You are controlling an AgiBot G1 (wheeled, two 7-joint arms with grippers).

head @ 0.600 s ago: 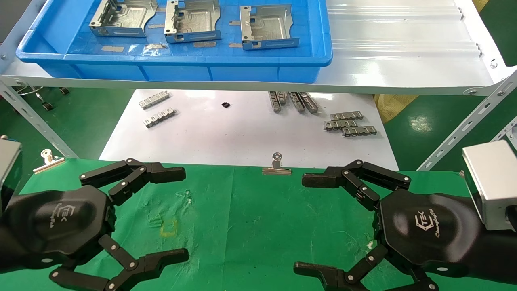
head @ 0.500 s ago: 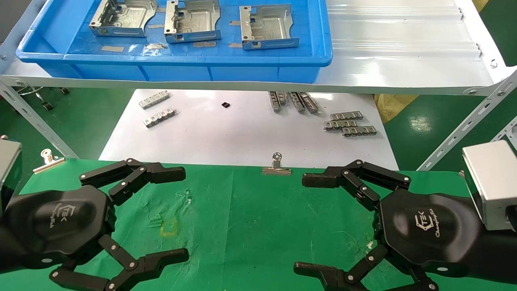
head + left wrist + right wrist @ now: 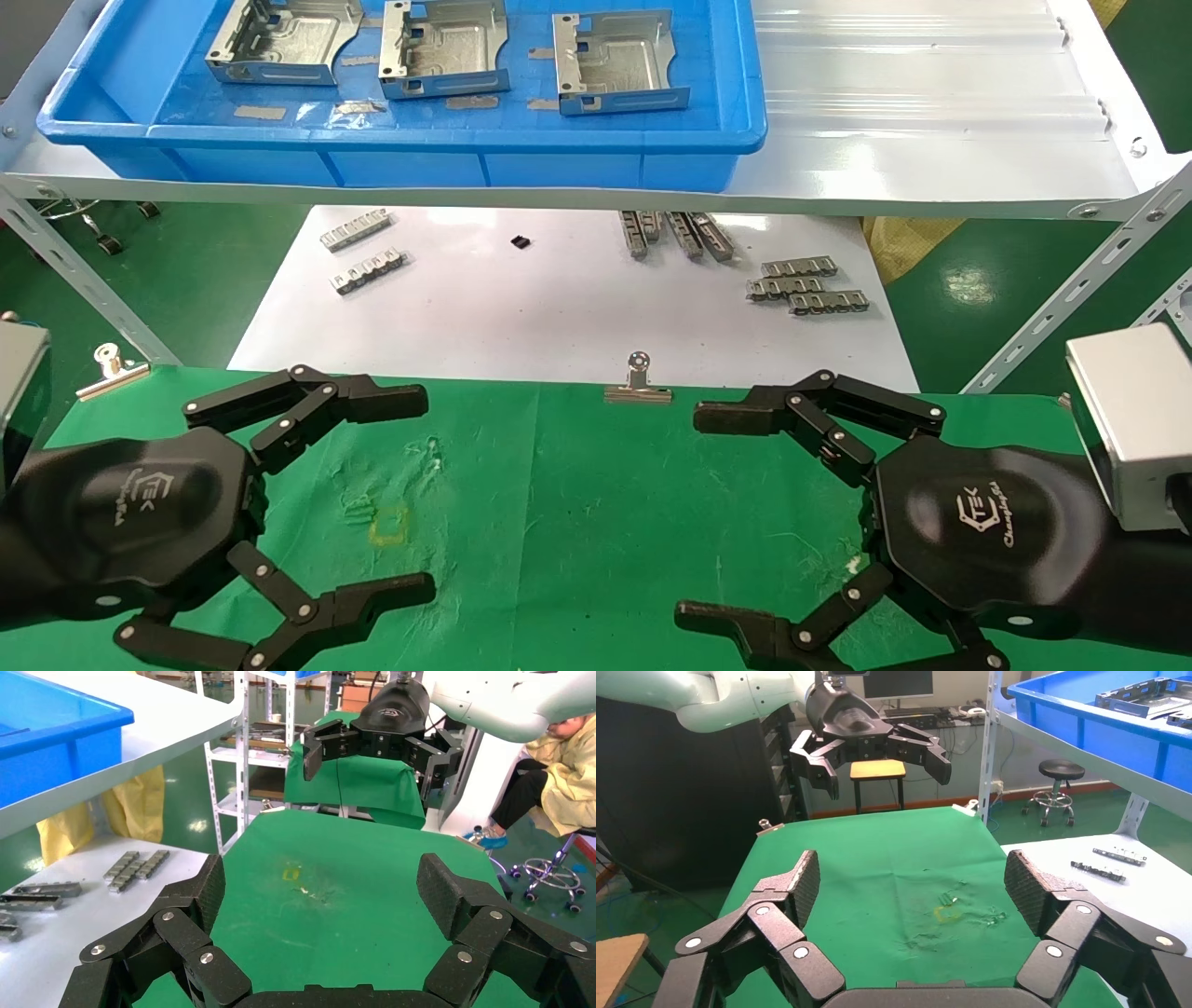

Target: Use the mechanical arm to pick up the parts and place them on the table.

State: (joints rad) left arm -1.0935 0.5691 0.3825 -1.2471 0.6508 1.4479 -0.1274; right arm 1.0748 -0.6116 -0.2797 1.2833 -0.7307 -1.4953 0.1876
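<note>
Hovering over the left side of the green table (image 3: 577,503), the left gripper (image 3: 419,494) has its fingers spread wide and holds nothing. The right gripper (image 3: 694,517) hangs over the table's right side, facing it, fingers likewise spread and empty. Between them, nearer the left one, a small yellow mark (image 3: 389,527) shows on the cloth. Far beyond, three parts (image 3: 442,47) lie side by side in a blue tray (image 3: 419,149) on the white shelf (image 3: 931,121), well apart from both grippers.
</note>
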